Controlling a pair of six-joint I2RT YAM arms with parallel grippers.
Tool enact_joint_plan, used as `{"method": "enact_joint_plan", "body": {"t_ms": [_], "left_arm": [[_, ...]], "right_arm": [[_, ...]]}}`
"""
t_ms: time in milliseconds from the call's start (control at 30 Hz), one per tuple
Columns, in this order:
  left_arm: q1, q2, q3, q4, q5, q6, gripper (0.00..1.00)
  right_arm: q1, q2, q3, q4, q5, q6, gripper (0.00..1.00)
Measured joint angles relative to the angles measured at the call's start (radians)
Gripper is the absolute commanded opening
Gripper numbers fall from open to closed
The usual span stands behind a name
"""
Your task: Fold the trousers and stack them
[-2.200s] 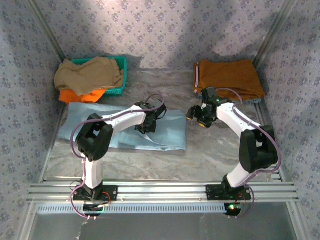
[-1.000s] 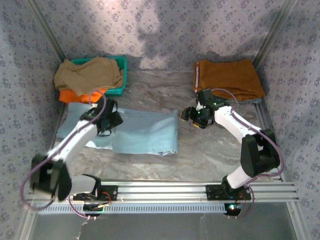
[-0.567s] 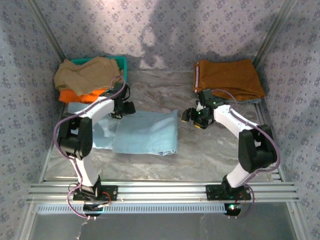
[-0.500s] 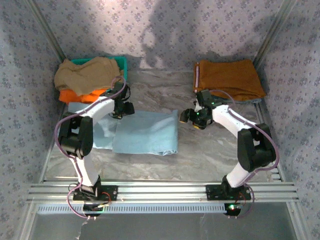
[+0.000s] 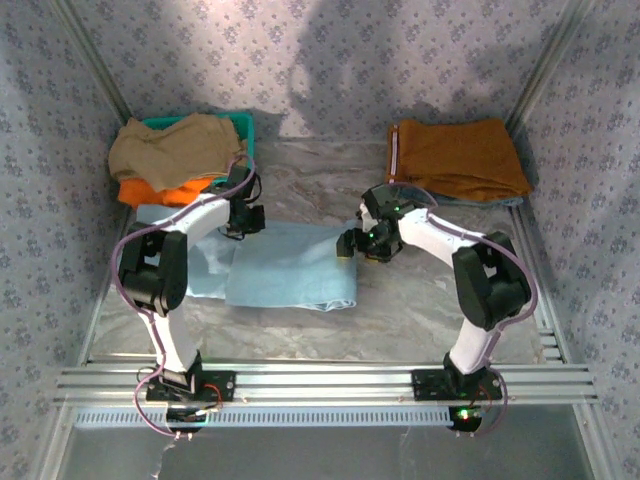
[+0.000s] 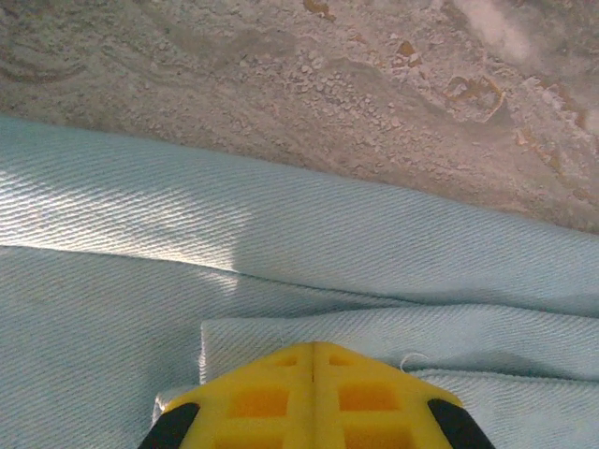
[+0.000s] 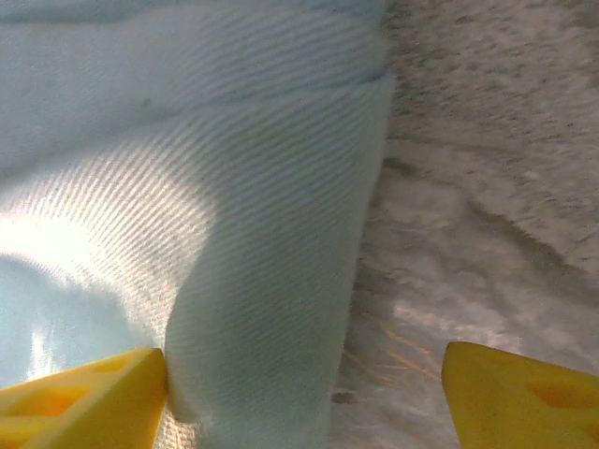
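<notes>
The pale blue trousers [image 5: 290,265] lie folded flat on the table at centre left. My left gripper [image 5: 243,222] is at their far edge. In the left wrist view its yellow fingers [image 6: 312,348] are pressed together, and a small flap of the trousers [image 6: 281,224] bunches at their tips. My right gripper [image 5: 350,245] is open at the trousers' right edge. In the right wrist view it [image 7: 304,360] straddles the folded edge of the trousers [image 7: 234,234]. One finger [image 7: 84,402] touches the cloth and the other [image 7: 524,393] is over bare table.
A teal basket [image 5: 245,140] at the back left holds tan and orange garments [image 5: 175,150]. A folded rust-orange pair [image 5: 460,158] lies at the back right. Marble tabletop [image 5: 430,300] is bare at front right. A metal rail [image 5: 320,382] runs along the near edge.
My left gripper swung to the trousers' far edge and closed there. My right gripper moved left from the bare table onto the trousers' right edge, staying open.
</notes>
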Motion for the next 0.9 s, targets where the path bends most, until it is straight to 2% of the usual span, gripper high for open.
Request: {"method": "enact_joint_plan", "body": {"t_ms": [233,400,433,700,800,900], "left_arm": [[0.0,-0.015,-0.002,0.001,0.017,0.013,0.02],[-0.002,-0.027,-0.002,0.0,0.03,0.021,0.55],[-0.005,-0.027,-0.002,0.0,0.029,0.018,0.57],[-0.091,-0.086,-0.018,-0.037,-0.021,0.011,0.58],[-0.109,-0.087,-0.019,-0.035,-0.047,0.013,0.56],[-0.095,-0.035,-0.006,-0.035,-0.087,0.016,0.5]], "right_arm": [[-0.031,0.043,-0.01,-0.043,0.123,-0.049,0.7],[-0.036,0.032,-0.065,-0.031,0.169,-0.047,0.73],[-0.031,0.031,-0.065,-0.031,0.173,-0.048,0.73],[-0.003,0.028,-0.048,-0.068,0.205,-0.044,0.74],[0.007,0.027,-0.03,-0.088,0.212,-0.044,0.74],[0.016,0.026,-0.01,-0.105,0.213,-0.044,0.74]]}}
